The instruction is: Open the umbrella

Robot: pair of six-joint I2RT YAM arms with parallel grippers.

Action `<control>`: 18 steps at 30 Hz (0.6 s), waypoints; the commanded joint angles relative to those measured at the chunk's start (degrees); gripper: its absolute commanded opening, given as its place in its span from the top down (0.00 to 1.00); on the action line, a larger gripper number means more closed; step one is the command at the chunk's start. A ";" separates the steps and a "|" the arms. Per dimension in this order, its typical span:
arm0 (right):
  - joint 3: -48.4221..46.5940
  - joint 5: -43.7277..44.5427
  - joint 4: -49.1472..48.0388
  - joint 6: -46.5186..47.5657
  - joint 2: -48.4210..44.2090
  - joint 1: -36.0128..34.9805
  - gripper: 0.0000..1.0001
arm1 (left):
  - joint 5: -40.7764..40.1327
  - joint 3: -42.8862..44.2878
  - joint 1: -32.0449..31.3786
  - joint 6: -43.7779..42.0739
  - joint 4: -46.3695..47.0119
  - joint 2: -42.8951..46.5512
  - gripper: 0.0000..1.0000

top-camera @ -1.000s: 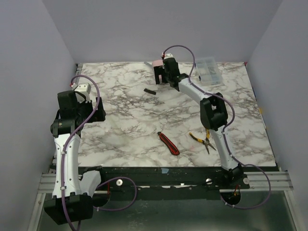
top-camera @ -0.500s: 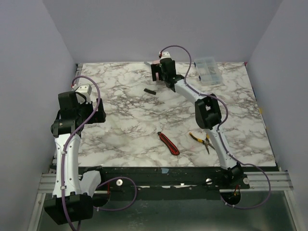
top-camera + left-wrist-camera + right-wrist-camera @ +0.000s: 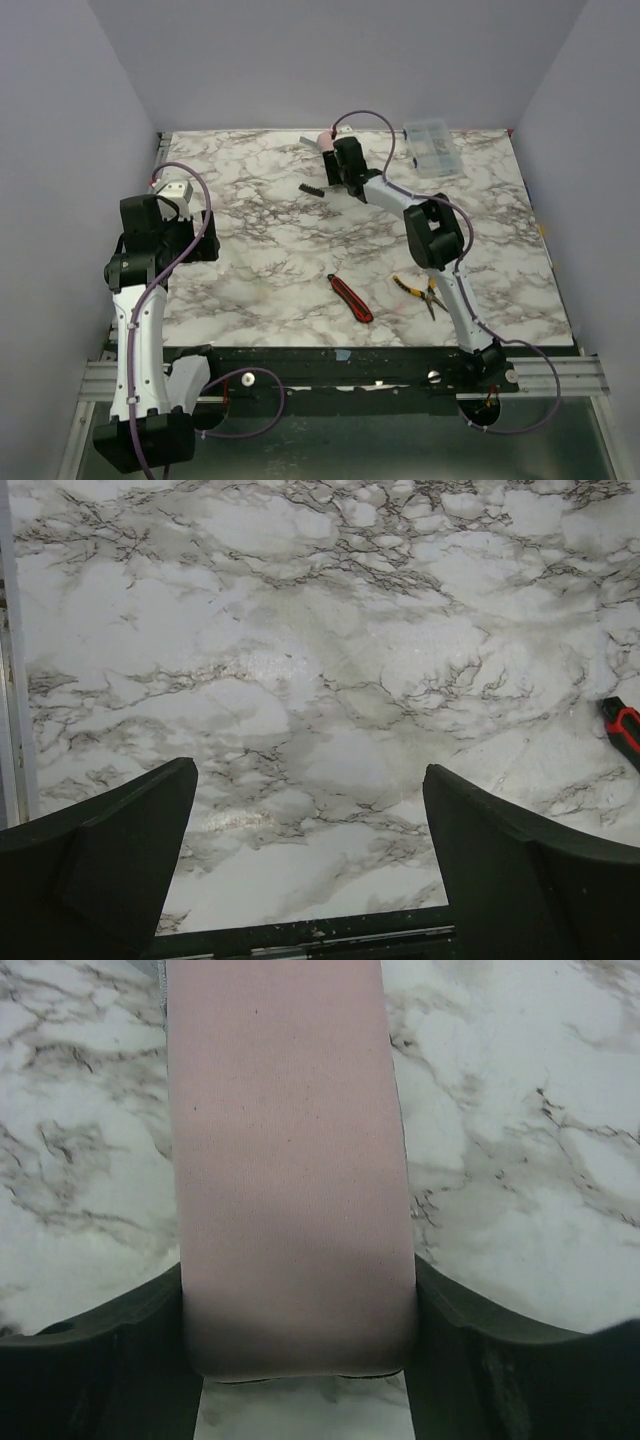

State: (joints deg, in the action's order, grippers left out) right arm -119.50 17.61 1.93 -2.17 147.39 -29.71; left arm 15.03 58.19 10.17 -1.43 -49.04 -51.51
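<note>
The umbrella [image 3: 290, 1160] was to the left of the clear plastic box [image 3: 432, 148] on the marble-patterned worktop [image 3: 250, 250], at the same far end and apart from the box. Only a little of its pale pink fabric showed past the right arm [image 3: 440, 235] in the overhead view. The right jaws were closed about halfway onto the umbrella. In the right wrist view the folded pink body filled the whole gap between them and touched both inner faces, its rounded end sitting just inside the grip. Whether it rested on the marble or was lifted off it could not be told. A small black comb-like piece [image 3: 310, 187] lay left of the box and a little nearer the arm bases, just beside the right arm's wrist. Yellow-handled pliers [image 3: 420, 290] lay well nearer the bases than the box, almost straight in line with it, and a red and black cutter [image 3: 350, 297] lay left of the pliers. The left jaws, far to the left of the box and well apart from it, stood wide open over bare marble with nothing between them. One end of the cutter showed at the right edge of the left wrist view.
</note>
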 commanded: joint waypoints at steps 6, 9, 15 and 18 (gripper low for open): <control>27.09 -3.09 3.52 5.96 -20.39 3.33 0.59 | 2.61 -1.75 0.38 -4.91 1.65 1.77 0.01; 37.99 -7.64 4.93 9.29 -28.00 3.37 0.62 | 3.44 -2.57 0.31 -5.75 2.63 1.29 0.02; 54.86 -20.48 5.91 9.92 -39.25 2.96 0.59 | 5.25 -4.70 0.29 -6.83 5.15 0.86 0.01; 58.13 -24.93 6.15 11.47 -41.32 1.33 0.58 | 6.84 -5.50 0.24 -7.48 5.44 0.79 0.02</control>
State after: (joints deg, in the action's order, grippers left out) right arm -66.19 4.10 2.79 6.39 107.15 -25.93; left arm 17.89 54.02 10.15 -7.09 -45.82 -50.81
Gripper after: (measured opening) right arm 0.632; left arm 0.984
